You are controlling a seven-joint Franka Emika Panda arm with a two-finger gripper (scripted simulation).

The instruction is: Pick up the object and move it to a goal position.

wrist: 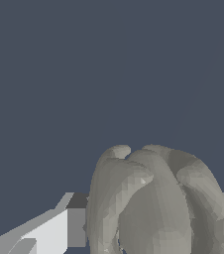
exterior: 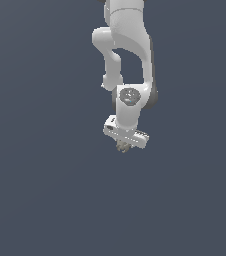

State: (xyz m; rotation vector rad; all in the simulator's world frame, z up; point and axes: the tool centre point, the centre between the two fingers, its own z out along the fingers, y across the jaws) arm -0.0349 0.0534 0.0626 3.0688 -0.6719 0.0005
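Lumpy grey-tan object fills wrist view, clamped in gripper; plain dark backdrop all round, nothing obstructing

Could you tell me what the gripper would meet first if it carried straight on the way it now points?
The gripper already has the lumpy object between its fingers; beyond it only plain grey background shows, depth unclear.

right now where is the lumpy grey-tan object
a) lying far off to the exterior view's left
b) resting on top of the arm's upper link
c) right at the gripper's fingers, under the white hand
c: in the exterior view the object sits just beneath the gripper, and the wrist view shows it bulking large between the fingers.
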